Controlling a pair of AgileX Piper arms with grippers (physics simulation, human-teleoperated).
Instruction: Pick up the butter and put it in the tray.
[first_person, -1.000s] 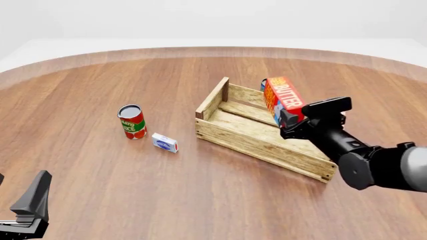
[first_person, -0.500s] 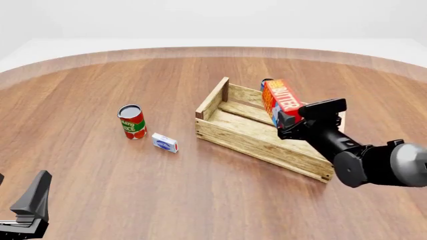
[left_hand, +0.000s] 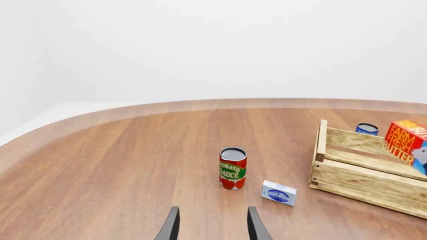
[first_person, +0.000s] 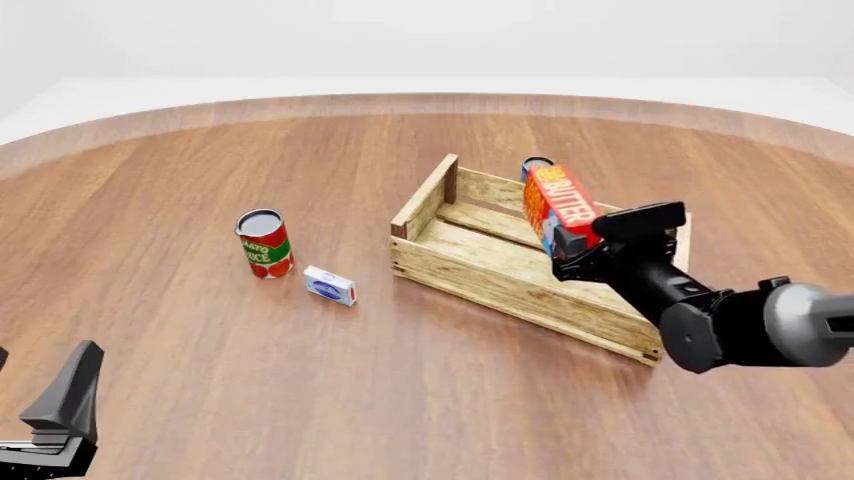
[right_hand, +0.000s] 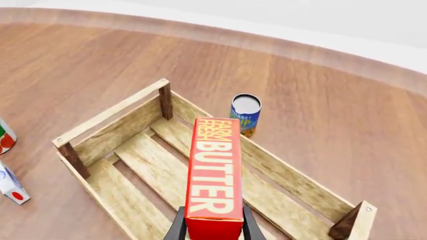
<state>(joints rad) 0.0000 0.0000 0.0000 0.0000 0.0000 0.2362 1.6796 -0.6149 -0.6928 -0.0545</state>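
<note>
At the near left corner, left gripper (first_person: 60, 425) parked low over the table (first_person: 200, 150), fingers spread apart with nothing between them, far from all the work. More to the right, a tomato sauce can (first_person: 263, 243) standing upright, and just beside it on the right a small white-and-blue box (first_person: 328, 285) lying flat; both apart from the task. Then the tray (first_person: 467, 273), placed diagonally, its near left end board raised, its slatted floor empty as far as visible. Behind its far wall, a blue can (right_hand: 245, 114) standing on the table, outside the tray. Over the right half of the tray, the butter (first_person: 562, 207), tilted, pinched at its near end by the right gripper (right_hand: 211, 229), one finger on each long side. In the right wrist view, carton pointing at a slant across the tray's length, above the floor slats; touching them or not, hard to tell.

Picking up done, carrying apparently done too. Left to do, by judgement: lowering the carton onto the slats, opening the fingers, taking the arm back.
</note>
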